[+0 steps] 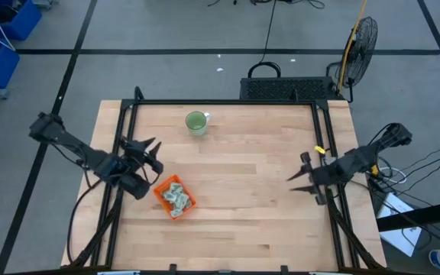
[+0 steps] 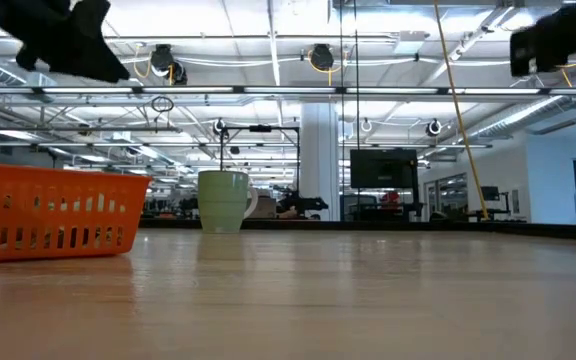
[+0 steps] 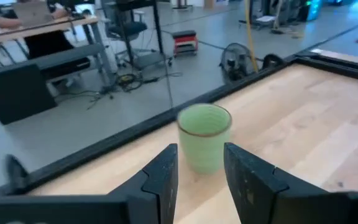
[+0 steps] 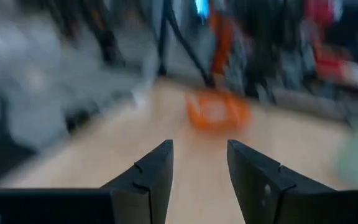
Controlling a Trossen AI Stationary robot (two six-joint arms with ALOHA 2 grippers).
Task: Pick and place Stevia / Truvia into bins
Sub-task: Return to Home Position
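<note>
Stevia / Truvia sachets (image 1: 176, 197), pale green and white, lie heaped in the one orange tray (image 1: 161, 200); the heap is too dense to count. The tray stands on the pale wood bench (image 1: 243, 229), left of the middle and toward the near side.

Just left of the tray, a little farther back, the left gripper (image 1: 153, 155) hangs over the bench's left edge with its fingers spread and empty. The right gripper (image 1: 296, 169) hangs at the right edge, well apart from the tray, fingers likewise spread and empty, pointing in toward the bench.

Farther back, near the far rail, stands one light-green cup (image 1: 196, 122), upright, well apart from the tray.

Beyond the bench, a black crate (image 1: 289, 88) sits against the far edge. One fan (image 1: 361, 38) stands on the grey floor at far right. A large hall with ceiling lights lies behind.
</note>
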